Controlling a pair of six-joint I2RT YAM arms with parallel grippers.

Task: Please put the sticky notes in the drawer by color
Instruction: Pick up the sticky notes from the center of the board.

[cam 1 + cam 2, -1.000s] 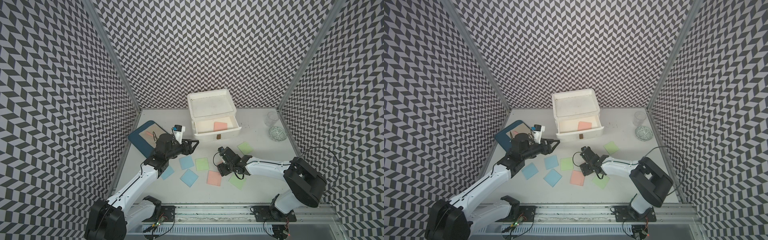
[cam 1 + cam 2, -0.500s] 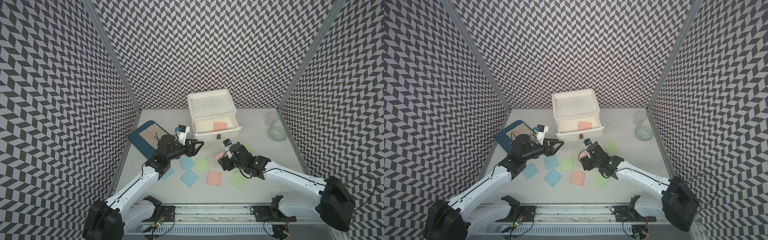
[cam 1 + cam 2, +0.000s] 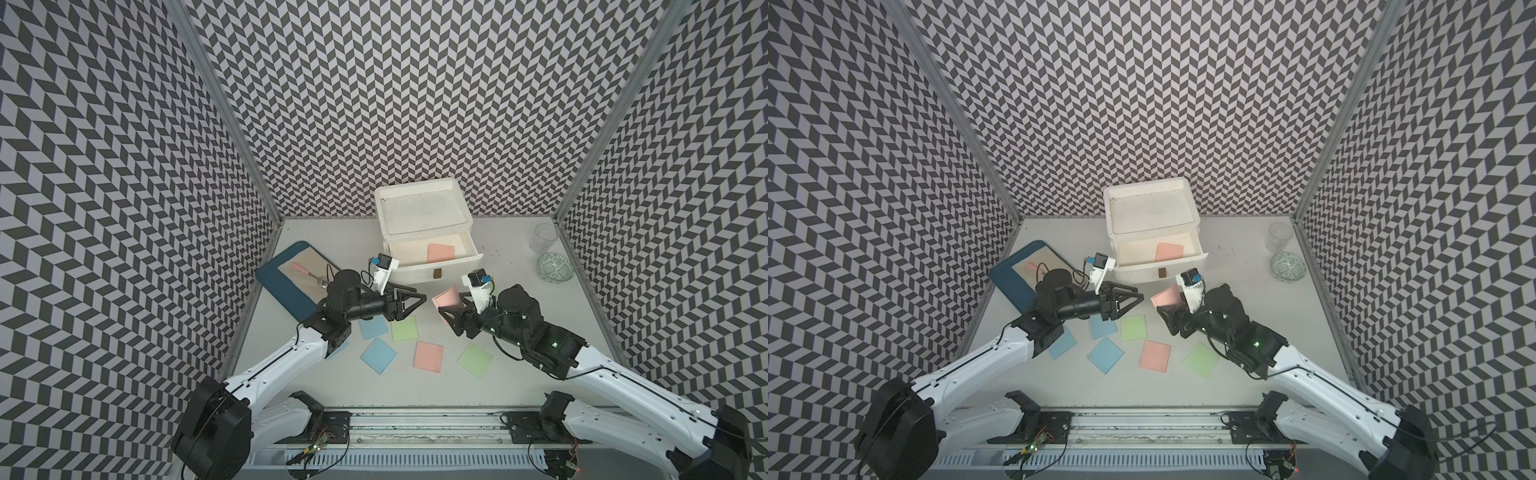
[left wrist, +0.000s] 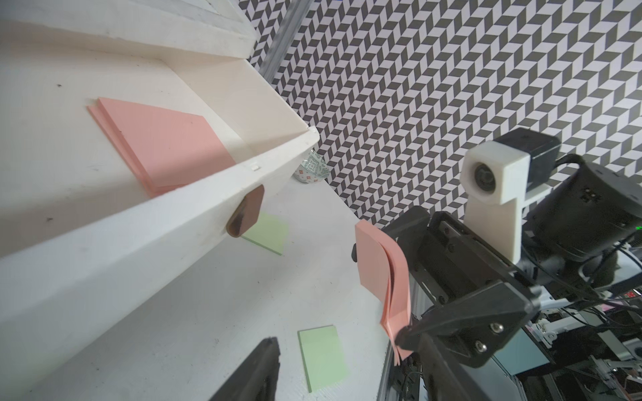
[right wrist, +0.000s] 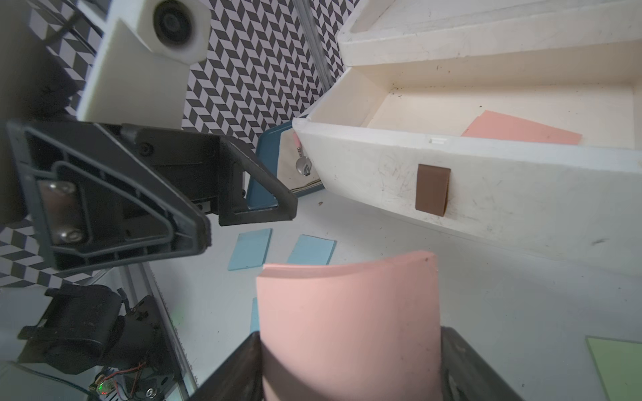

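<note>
The white drawer stands at the back, its top drawer pulled out with a pink sticky note inside. My right gripper is shut on a bowed pink sticky note, held in the air just in front of the drawer's brown handle. My left gripper hovers open and holds nothing, left of the handle. On the table lie blue notes, green notes and a pink note. Another blue note is partly under my left arm.
A dark blue tray with a beige sheet and a spoon lies at the left, close behind my left arm. A glass and a patterned bowl stand at the back right. Patterned walls close in three sides.
My right gripper has risen from the table and swung toward the drawer front with the pink note in it. My left gripper has drifted right, toward the drawer.
</note>
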